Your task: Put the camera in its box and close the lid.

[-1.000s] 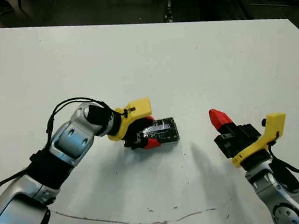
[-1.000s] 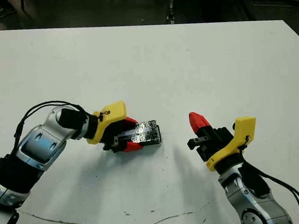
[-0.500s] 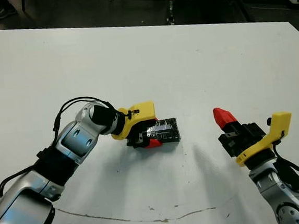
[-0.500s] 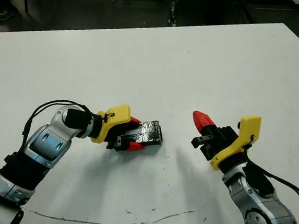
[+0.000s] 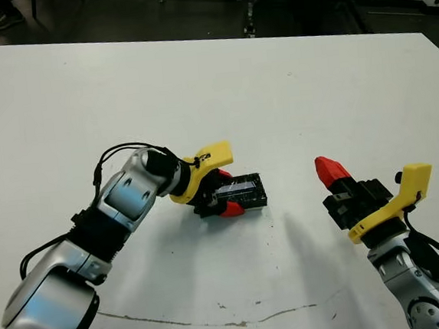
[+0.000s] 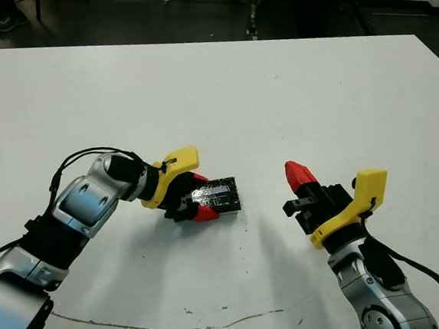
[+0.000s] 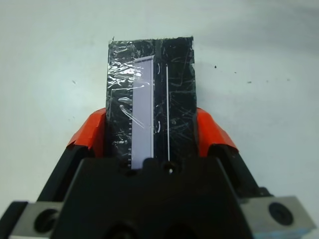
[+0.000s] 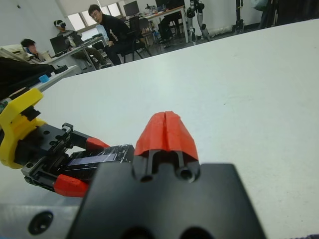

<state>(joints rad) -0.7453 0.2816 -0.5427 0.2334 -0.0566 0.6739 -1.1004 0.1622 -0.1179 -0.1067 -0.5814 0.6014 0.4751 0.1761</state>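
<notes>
At frame centre, the left end effector (image 5: 224, 201) is clamped on the lid (image 5: 245, 194); lower right, the right end effector (image 5: 330, 173) is pressed together above the desk (image 5: 274, 90).

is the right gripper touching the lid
No, the right gripper hangs shut, apart from the lid, which the left gripper clamps.

Left arm reaches in from near-left, elbow bent, wrist angled right and low over the counter. Left tool (image 5: 224, 199) has its red fingers (image 7: 88, 133) clamped on both long sides of the lid (image 7: 151, 102). Right arm sits near-right, raised. Right tool (image 6: 301, 179) points far-left, fingertips pressed together, holding nothing.
</notes>
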